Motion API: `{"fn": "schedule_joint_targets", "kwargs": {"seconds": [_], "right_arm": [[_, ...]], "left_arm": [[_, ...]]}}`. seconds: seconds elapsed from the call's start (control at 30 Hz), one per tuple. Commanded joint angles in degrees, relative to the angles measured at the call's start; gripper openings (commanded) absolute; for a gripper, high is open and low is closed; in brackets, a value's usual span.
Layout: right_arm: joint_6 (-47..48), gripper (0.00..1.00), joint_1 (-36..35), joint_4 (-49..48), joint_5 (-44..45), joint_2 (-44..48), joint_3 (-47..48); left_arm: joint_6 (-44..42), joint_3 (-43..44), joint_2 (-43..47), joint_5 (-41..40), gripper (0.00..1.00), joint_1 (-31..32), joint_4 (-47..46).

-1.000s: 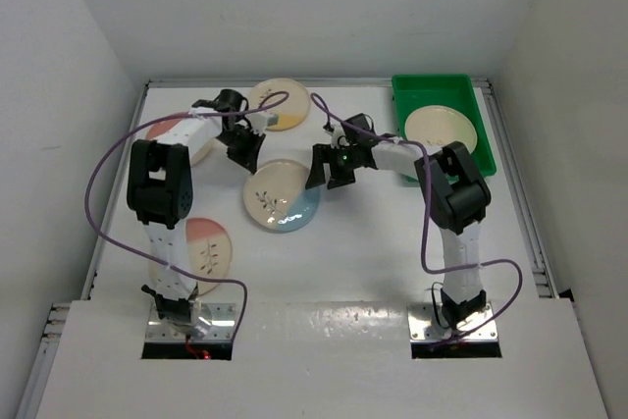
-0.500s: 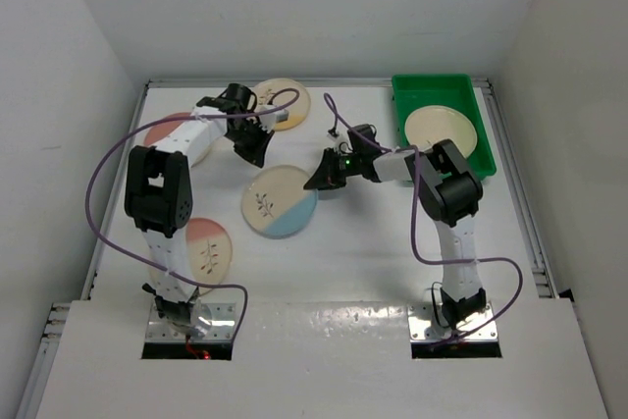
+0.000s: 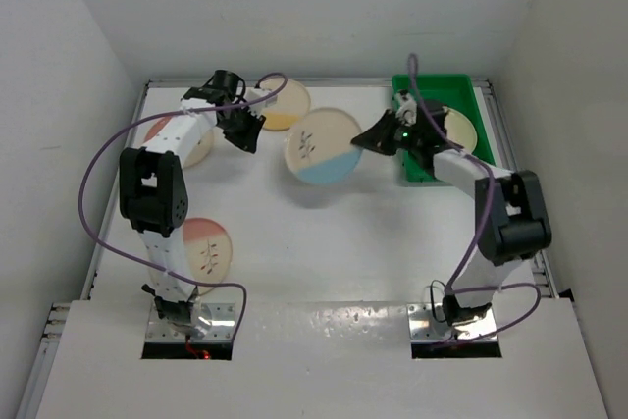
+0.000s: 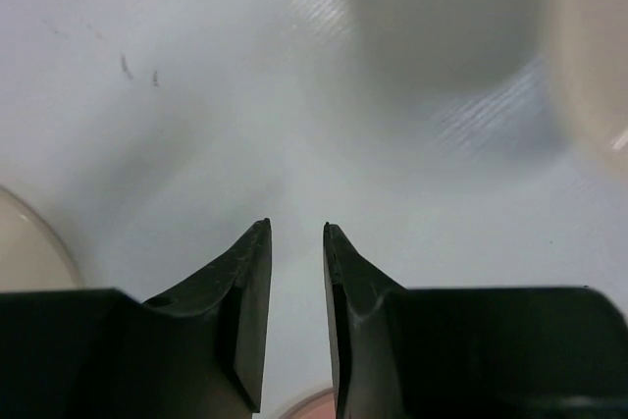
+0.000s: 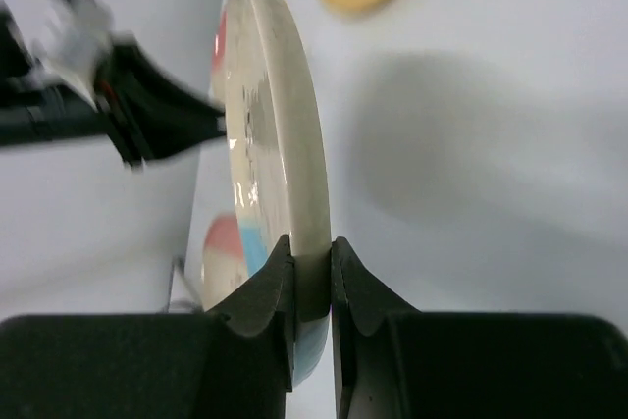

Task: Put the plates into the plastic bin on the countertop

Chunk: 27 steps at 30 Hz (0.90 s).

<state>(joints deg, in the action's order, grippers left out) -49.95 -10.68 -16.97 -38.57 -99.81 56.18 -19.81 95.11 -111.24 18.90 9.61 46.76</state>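
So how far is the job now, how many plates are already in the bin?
Done: at least one cream plate lies in the green bin. In hand: the right gripper clamps the rim of the blue-section plate, lifted off the countertop, left of the bin. Left: the yellow plate and two pink plates lie on the countertop. The left gripper holds nothing.

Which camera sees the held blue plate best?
The top external view: the blue plate shows its whole face there. The right wrist view sees it edge-on in the right gripper. The left wrist view doesn't clearly show it.
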Motion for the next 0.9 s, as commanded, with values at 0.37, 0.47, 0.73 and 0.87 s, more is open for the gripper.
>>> {"fn": "schedule_joint_targets", "kwargs": {"seconds": [0.37,0.47,0.73,0.87], "right_arm": [[-16.0,0.0,31.9,-15.2,14.5,12.4,-12.6],[-13.5,0.0,33.3,-15.5,19.0,13.0,-13.7],[-17.8,0.0,36.1,-15.6,26.3,10.3,-15.8],[-18.4,0.0,36.0,-14.8,22.5,4.4,-12.1]], "left_arm": [[1.0,0.8,3.3,-2.8,0.32,-0.6,0.8],[-0.1,-0.8,3.3,-4.1,0.35,-0.6,0.8],[-1.2,-4.3,3.8,-4.7,0.39,-0.6,1.3],[-1.2,-4.3,3.8,-5.3,0.39,-0.6,1.3]]}}
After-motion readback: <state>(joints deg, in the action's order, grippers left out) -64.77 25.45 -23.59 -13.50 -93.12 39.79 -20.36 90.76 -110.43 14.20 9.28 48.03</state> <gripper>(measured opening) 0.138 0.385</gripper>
